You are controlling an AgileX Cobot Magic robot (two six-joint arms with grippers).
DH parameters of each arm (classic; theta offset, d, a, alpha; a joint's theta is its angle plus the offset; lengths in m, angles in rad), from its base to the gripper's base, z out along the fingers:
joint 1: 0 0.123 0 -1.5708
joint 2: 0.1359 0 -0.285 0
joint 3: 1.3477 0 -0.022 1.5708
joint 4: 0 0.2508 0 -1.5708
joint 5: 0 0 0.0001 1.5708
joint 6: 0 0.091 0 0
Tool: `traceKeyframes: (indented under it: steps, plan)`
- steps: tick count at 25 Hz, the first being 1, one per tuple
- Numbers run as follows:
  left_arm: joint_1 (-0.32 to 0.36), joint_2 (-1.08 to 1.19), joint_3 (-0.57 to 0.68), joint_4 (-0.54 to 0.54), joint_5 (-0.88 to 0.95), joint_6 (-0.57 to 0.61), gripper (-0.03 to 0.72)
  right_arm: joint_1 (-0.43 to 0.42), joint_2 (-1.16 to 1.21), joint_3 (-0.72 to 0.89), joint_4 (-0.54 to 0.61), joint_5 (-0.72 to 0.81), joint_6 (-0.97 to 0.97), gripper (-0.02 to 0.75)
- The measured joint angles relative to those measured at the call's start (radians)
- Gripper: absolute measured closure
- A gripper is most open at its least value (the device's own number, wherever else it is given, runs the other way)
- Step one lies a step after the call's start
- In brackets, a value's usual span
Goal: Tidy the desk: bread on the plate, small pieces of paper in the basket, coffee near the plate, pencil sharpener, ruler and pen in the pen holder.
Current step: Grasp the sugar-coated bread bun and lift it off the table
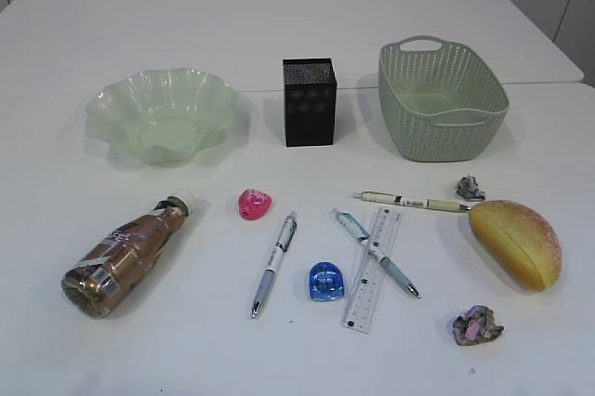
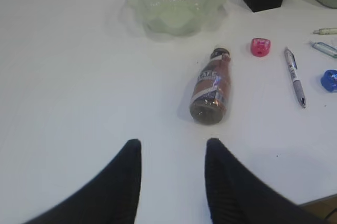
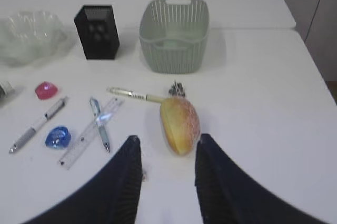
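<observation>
- The desk [image 1: 112, 33] is big and white, and all the things lie on it.
- The plate [image 1: 163, 112] sits at the back left. It has nothing in it.
- The pen holder [image 1: 309, 101] stands in the back middle, between the plate and the basket [image 1: 442, 99].
- The basket is at the back right, and nothing can be seen inside it.
- The coffee [image 1: 125, 252] lies on its side at the front left, with its white cap toward the plate.
- The pink sharpener [image 1: 254, 204] lies just right of the cap.
- The blue sharpener [image 1: 326, 282] lies near the front, between a white pen [image 1: 274, 263] and the ruler [image 1: 374, 269].
- A blue pen [image 1: 376, 253] lies across the ruler.
- A third, pale pen [image 1: 411, 201] lies behind them, its tip pointing at the bread [image 1: 516, 243].
- The bread lies at the right.
- One paper ball [image 1: 469, 189] sits just behind the bread. Another paper ball [image 1: 477, 325] sits in front of it.
- The left gripper [image 2: 172, 174] hangs over the bare desk near the bottom of the coffee. Its fingers are apart and hold nothing.
- The right gripper [image 3: 166, 169] hangs just in front of the bread. Its fingers are apart too, and hold nothing.
</observation>
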Motion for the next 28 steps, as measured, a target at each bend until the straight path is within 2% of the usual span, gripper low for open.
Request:
traceKeyframes:
  steps: [6, 13, 18, 20, 24, 28]
  plan:
    - [-0.009, 0.146, -0.119, -0.005, -0.053, 0.0, 0.381, 0.0, 0.102, -0.079, 0.008, -0.102, 0.0, 0.449]
    - [-0.011, 0.212, -0.126, -0.011, -0.053, -0.019, 0.379, 0.0, 0.192, -0.082, -0.004, -0.104, 0.007, 0.45]
    - [-0.04, 0.339, -0.126, -0.036, -0.051, -0.035, 0.378, 0.0, 0.347, -0.082, -0.064, -0.119, 0.118, 0.449]
    - [-0.054, 0.406, -0.126, -0.04, -0.051, -0.039, 0.378, 0.0, 0.397, -0.082, -0.067, -0.119, 0.138, 0.44]
    - [-0.071, 0.547, -0.126, -0.042, -0.06, -0.04, 0.374, 0.0, 0.532, -0.082, -0.053, -0.129, 0.137, 0.371]
    - [-0.093, 0.646, -0.126, -0.042, -0.103, -0.042, 0.37, 0.0, 0.681, -0.082, 0.016, -0.155, 0.084, 0.335]
